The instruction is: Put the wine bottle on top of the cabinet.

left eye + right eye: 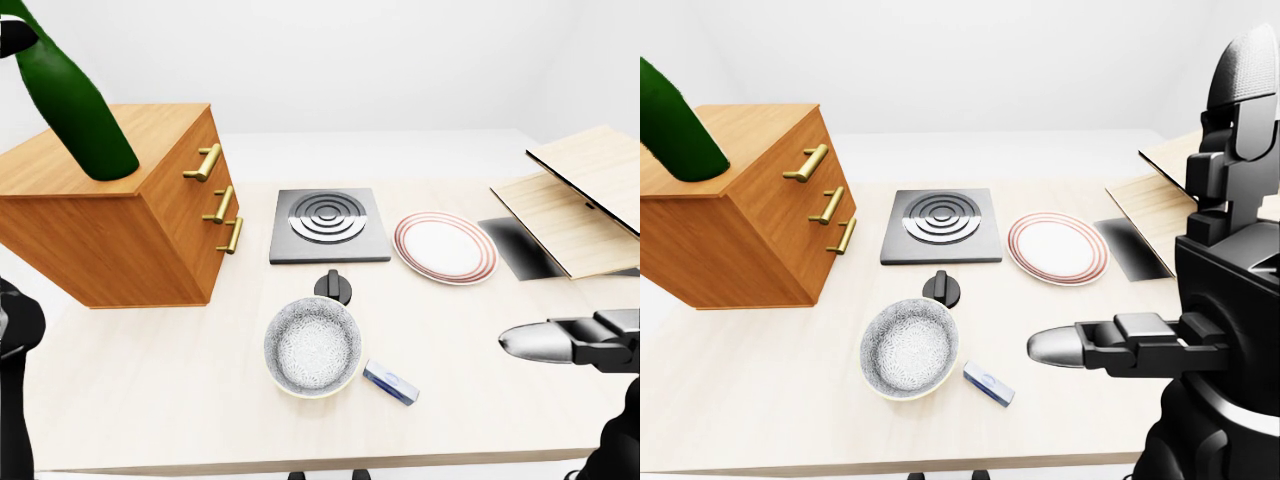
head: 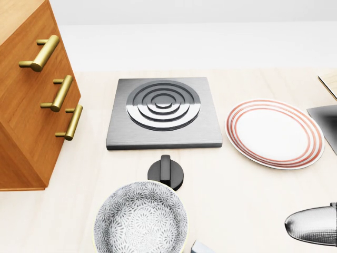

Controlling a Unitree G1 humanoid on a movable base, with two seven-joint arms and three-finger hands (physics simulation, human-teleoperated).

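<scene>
Green wine bottle (image 1: 72, 105) tilted over the wooden cabinet (image 1: 120, 215) top at far left, base apparently touching it. Left hand (image 1: 12, 35) barely visible at the neck; grip impossible to judge. Right hand (image 1: 1065, 348) idle, empty, fingers extended. If released while leaning, likely to topple off.
</scene>
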